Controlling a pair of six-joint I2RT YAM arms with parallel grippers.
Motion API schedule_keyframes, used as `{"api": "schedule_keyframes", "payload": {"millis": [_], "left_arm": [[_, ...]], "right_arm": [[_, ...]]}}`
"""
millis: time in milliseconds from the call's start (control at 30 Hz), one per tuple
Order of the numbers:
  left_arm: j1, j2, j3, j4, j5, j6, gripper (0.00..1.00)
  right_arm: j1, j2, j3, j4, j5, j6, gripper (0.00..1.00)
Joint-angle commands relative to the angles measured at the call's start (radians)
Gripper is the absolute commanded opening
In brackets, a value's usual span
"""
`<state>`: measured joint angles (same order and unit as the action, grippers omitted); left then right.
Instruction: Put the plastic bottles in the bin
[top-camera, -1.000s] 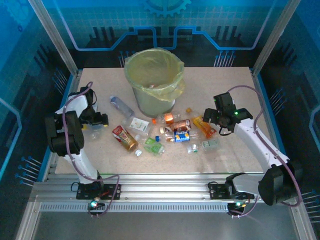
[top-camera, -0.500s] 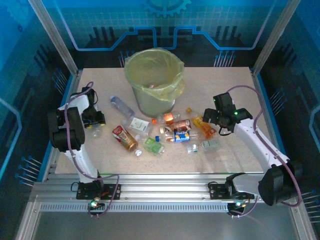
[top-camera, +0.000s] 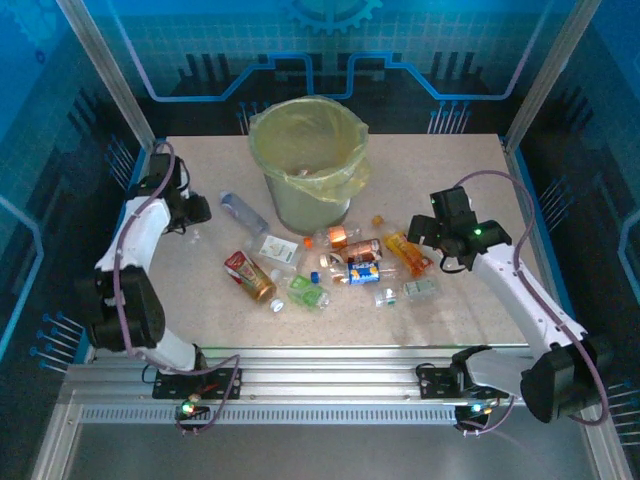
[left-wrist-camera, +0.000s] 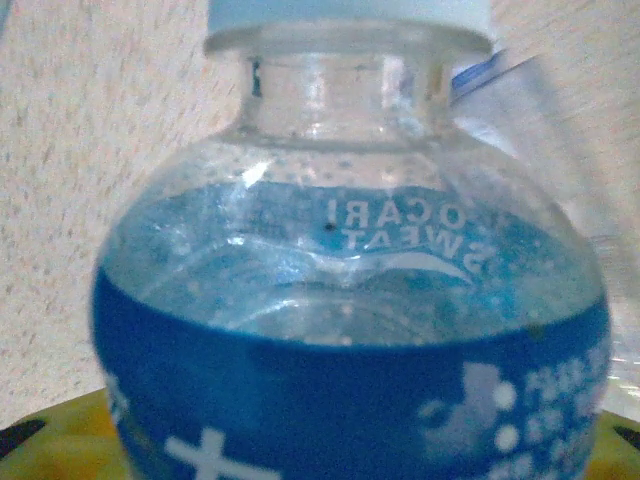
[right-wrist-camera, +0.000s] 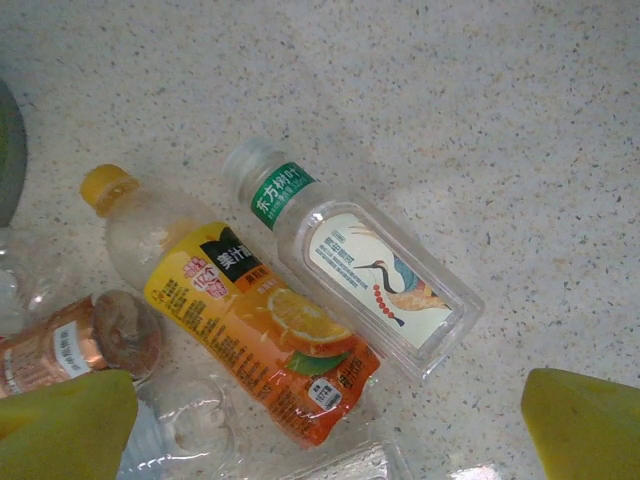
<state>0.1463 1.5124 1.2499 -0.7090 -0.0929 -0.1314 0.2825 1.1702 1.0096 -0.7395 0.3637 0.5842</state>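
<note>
A clear bottle with a blue label (left-wrist-camera: 350, 380) sits right against the left wrist camera, its neck pointing away. My left gripper (top-camera: 193, 212) is shut on it, with yellow pads (left-wrist-camera: 55, 435) at its sides, raised over the table's left side. The bin (top-camera: 300, 212), grey with a yellow-green liner, stands at centre back. Several plastic bottles (top-camera: 345, 265) lie in front of it. My right gripper (right-wrist-camera: 322, 428) hangs open above an orange juice bottle (right-wrist-camera: 250, 330) and a clear green-labelled bottle (right-wrist-camera: 375, 272), touching neither.
A clear bottle (top-camera: 243, 213) lies left of the bin, a red-labelled one (top-camera: 250, 277) nearer the front. A copper-labelled bottle (right-wrist-camera: 75, 345) lies at the left in the right wrist view. Frame posts and blue rails edge the table.
My left gripper has shut on the blue-labelled bottle at the left and carried it up and toward the back. The right gripper has barely shifted.
</note>
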Motion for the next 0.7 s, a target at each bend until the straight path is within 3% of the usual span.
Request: {"api": "schedule_keyframes", "payload": {"millis": [0, 167, 333, 500, 667], "left_arm": [[-0.058, -0.109, 0.016, 0.057, 0.029, -0.056, 0.49], [-0.151, -0.23, 0.048, 0.172, 0.025, -0.119, 0.49], [-0.257, -0.289, 0.047, 0.407, 0.06, -0.203, 0.49], [-0.334, -0.253, 0.064, 0.66, 0.109, -0.262, 0.46], [-0.405, -0.132, 0.174, 0.744, 0.139, -0.255, 0.46]], "right_arm": [[0.016, -0.028, -0.007, 0.005, 0.018, 0.012, 1.0], [0.015, -0.032, -0.007, 0.009, 0.006, 0.005, 1.0], [0.016, -0.023, -0.007, 0.022, -0.011, 0.009, 1.0], [0.017, -0.012, -0.006, 0.032, -0.032, 0.01, 1.0], [0.019, -0.015, -0.002, 0.022, -0.037, 0.013, 1.0]]}}
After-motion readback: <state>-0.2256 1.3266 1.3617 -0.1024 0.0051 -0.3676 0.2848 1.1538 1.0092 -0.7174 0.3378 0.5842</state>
